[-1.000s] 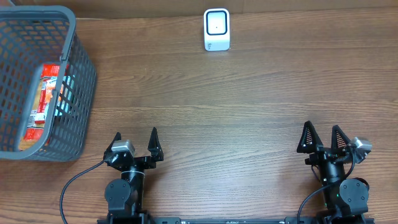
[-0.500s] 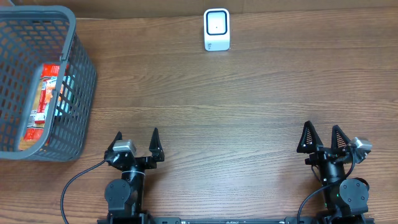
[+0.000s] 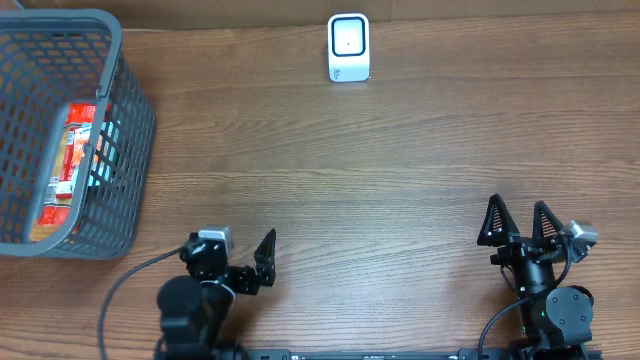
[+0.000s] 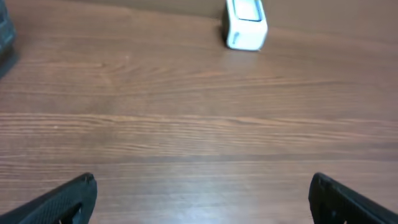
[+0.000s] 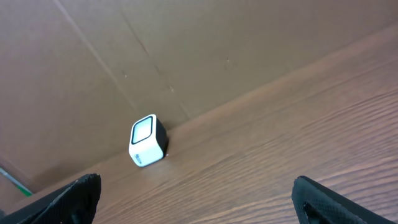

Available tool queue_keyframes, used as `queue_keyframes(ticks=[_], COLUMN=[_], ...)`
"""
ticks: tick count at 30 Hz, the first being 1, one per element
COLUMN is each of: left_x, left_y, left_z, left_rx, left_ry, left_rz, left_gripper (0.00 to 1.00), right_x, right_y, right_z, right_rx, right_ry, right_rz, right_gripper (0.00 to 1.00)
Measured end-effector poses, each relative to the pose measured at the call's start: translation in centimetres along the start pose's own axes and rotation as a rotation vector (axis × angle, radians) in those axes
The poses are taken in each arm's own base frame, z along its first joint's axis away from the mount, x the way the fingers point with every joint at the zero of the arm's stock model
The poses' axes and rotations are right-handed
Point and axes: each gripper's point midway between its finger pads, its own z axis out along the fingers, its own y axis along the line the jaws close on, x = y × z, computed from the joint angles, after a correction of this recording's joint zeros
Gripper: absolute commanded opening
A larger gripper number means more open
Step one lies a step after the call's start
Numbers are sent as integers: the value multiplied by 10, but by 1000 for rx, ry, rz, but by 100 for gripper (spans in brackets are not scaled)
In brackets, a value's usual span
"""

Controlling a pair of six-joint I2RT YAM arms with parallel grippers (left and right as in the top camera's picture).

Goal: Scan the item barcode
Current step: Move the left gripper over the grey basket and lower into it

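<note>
The item, a red packet, lies inside the grey basket at the table's left edge. A white barcode scanner stands upright at the far middle of the table; it also shows in the left wrist view as the scanner and in the right wrist view as the scanner. My left gripper is near the front edge, right of the basket, open and empty; the left gripper looks over bare wood. My right gripper is open at the front right, and the right gripper holds nothing.
A brown cardboard wall runs along the table's far edge behind the scanner. The basket's dark corner shows at the left of the left wrist view. A bluish thing lies beside the red packet in the basket.
My left arm has shifted a little to the right and turned, its fingers now angled rightward. The right arm, the basket and the scanner have not moved.
</note>
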Motion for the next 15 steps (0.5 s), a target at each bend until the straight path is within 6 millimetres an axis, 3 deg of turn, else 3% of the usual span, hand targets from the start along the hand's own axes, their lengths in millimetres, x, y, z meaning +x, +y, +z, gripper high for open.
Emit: queue_keyframes(ticks=[5, 9, 12, 15], left_x=[-72, -105, -130, -164], left_y=[-33, -54, -61, -61], left_z=[-49, -83, -96, -95], left_rx=[71, 110, 114, 95], left_ry=[34, 237, 372, 427], left_rz=[27, 37, 56, 73], left_gripper=[99, 100, 100, 100], right_x=[0, 0, 0, 0], right_y=[0, 0, 0, 0], right_z=[0, 0, 0, 0], right_rx=[0, 0, 1, 0], right_ry=[1, 0, 0, 1], right_rz=[0, 0, 0, 0], right_gripper=[100, 100, 100, 100])
